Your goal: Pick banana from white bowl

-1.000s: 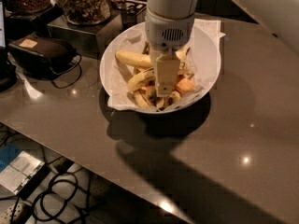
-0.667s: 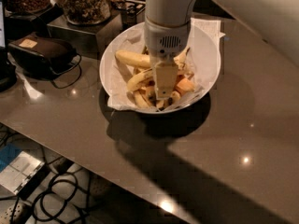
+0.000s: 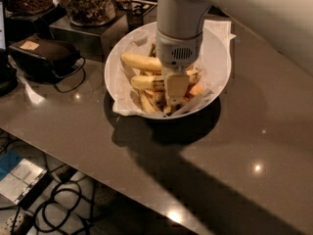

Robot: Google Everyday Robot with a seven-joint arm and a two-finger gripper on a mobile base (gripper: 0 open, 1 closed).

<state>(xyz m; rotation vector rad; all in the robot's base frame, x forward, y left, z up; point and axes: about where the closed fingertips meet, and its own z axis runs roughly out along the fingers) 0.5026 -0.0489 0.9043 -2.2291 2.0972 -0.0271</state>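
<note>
The white bowl, lined with crinkled white paper, stands on the dark table. It holds several bananas and orange chunks. A long yellow banana with dark speckles lies across the middle, its right end hidden behind my gripper. Another long yellow banana lies just behind it. My gripper hangs straight down from its pale wrist housing into the bowl's middle, its tip among the fruit at the speckled banana's right end.
Clear glass jars of dark snacks stand on a metal box behind the bowl to the left. A black device with a cable lies at the left. The table's front edge runs diagonally, with cables on the floor below.
The gripper has moved a little lower into the bowl. Its jaws have closed partway.
</note>
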